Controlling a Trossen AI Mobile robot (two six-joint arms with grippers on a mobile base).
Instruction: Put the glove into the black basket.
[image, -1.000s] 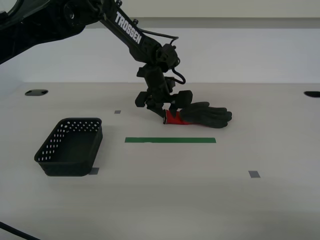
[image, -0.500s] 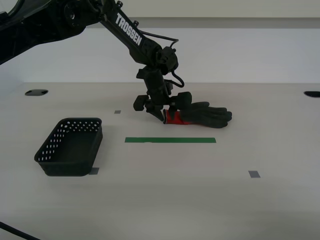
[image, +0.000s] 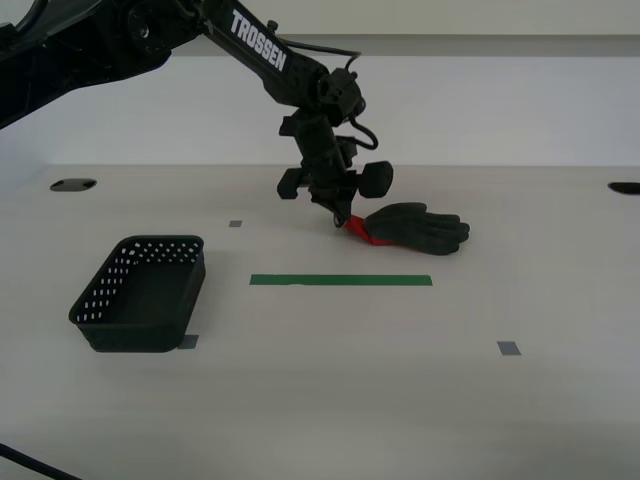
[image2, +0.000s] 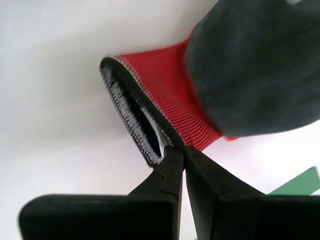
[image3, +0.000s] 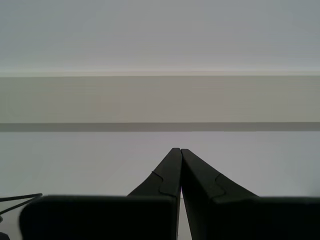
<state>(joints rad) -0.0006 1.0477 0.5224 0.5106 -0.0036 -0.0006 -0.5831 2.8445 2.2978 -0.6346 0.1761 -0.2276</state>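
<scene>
Both end effectors pressed together. My second end effector (image: 345, 218) pinches red cuff of glove (image: 415, 226); since 0.5 s ago it has risen, cuff end lifted off worktop (image: 400, 400), glove fingers still resting. Black basket (image: 140, 293) unmoved, well apart toward exterior view's left. Second wrist view alone shows cuff opening (image2: 132, 117) at tips. My first end effector (image3: 180, 152) holds nothing; first wrist view shows only pale wall.

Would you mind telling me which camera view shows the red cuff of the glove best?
The second wrist view: the cuff fills the frame, its edge pinched in my second claw. The exterior view shows only a small red patch under that claw. The first wrist view shows none of it.
</scene>
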